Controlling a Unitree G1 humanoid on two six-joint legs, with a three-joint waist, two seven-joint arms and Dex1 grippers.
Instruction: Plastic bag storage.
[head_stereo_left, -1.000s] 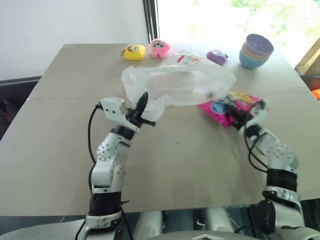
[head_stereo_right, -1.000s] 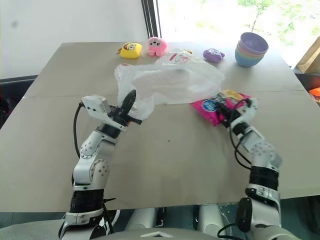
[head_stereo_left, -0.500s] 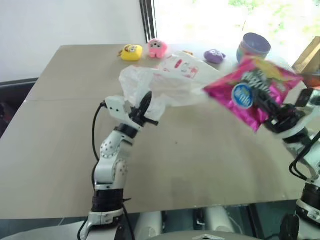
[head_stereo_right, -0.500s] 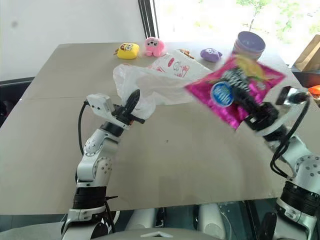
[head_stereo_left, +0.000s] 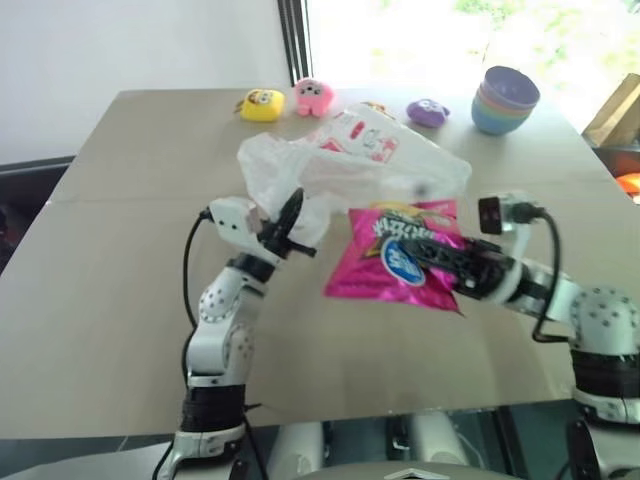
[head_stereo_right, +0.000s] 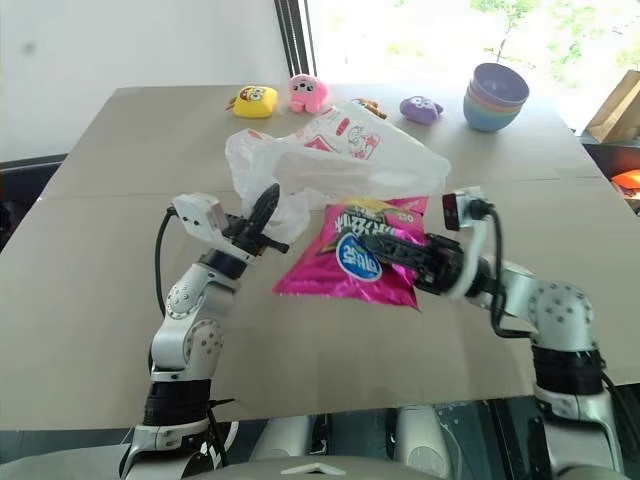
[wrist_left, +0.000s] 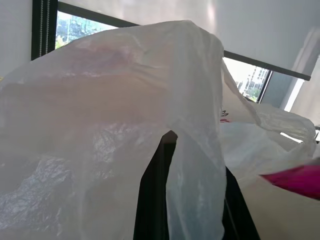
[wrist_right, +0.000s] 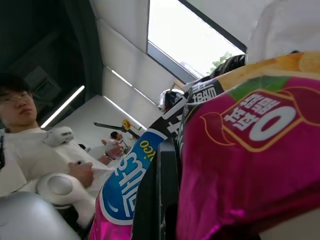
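I have swung my right tool (head_stereo_left: 425, 258), clamped on the pink snack packet (head_stereo_left: 398, 264), up off the worktop (head_stereo_left: 120, 300) to the plastic bag (head_stereo_left: 345, 170) my left tool (head_stereo_left: 287, 222) pinches open, ready for loading.

Daylight enters through the window (head_stereo_left: 450, 35) behind the desk (head_stereo_left: 120, 300); that area is overexposed. Desk surface evenly lit, shadows soft. The plastic bag (wrist_left: 110, 125) glows translucent, backlit, in the left wrist view. Right wrist view: dim interior, bright skylight-like panes.
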